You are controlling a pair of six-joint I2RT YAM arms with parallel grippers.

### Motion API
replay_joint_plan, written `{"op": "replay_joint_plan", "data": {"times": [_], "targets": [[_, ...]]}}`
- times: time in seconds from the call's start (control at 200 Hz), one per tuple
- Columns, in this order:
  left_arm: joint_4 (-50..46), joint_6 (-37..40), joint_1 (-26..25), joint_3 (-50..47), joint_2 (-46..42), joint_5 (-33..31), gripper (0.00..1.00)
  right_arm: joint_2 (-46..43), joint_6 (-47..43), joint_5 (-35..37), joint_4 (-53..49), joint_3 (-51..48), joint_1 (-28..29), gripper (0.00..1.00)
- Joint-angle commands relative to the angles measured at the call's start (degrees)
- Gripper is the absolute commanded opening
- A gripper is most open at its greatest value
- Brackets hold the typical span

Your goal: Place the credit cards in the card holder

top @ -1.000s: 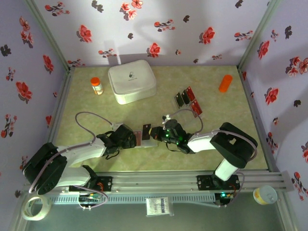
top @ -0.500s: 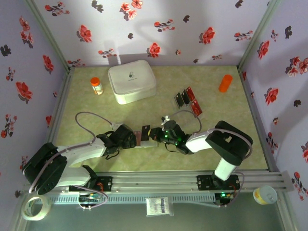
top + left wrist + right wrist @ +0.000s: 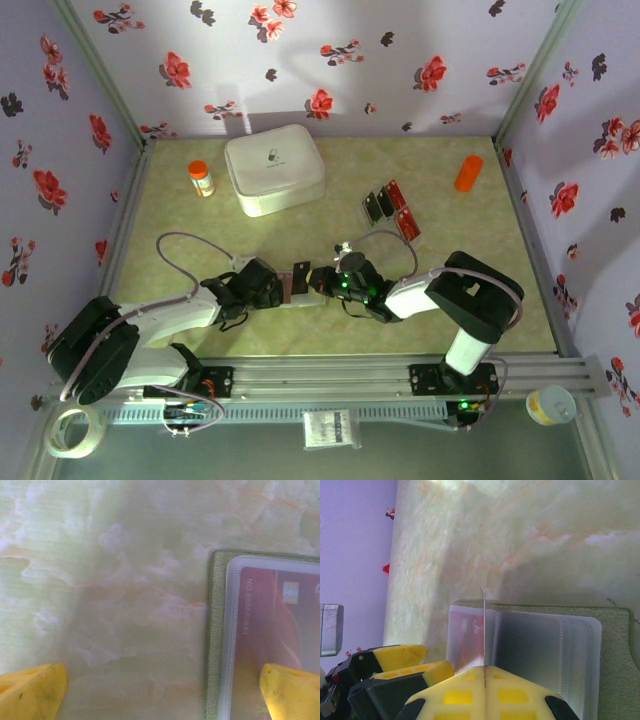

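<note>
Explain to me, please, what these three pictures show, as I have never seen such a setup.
Two robot arms are bolted at the near edge of a table; each ends in a two-finger gripper. One picture looks down from above and behind them. The other two come from a camera on each wrist, so the yellow pads there are the arm's own fingers. On the table lie a white box, an orange bottle, an orange cylinder, some spare cards and, between the grippers, an open green holder with clear pockets, one containing a red card. The right gripper is shut on a card, seen edge-on above the pockets. The left gripper is open, one pad over the holder.
</note>
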Motion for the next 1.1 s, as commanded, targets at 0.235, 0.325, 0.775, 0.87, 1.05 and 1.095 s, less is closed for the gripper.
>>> {"op": "replay_joint_plan", "data": {"times": [0.235,0.325,0.775,0.87,1.05,1.095], "targets": [[-1.01,-1.57,-0.28,-1.43,0.3,0.44,1.0,0.61,1.72,1.2,1.91,-1.7,1.38,0.0],[-0.93,-1.54,-0.3,-1.48,0.38,0.56,1.0,1.11,2.18,1.28,2.7,-1.61,1.72,0.0],[-1.2,-1.41,-0.26,-1.32,0.3,0.56,1.0,6.14,7.77,2.15,14.21,-4.18,1.89,0.0],[-1.27,-1.46,-0.3,-1.23,0.33,0.54,1.0,6.36,8.15,2.38,14.93,-4.53,1.92,0.0],[-1.44,-1.28,-0.26,-1.05,0.26,0.56,1.0,6.43,8.42,2.6,15.14,-4.55,1.83,0.0],[-1.47,-1.31,-0.3,-1.07,0.27,0.49,1.0,6.51,8.59,2.61,15.43,-4.56,1.88,0.0]]}}
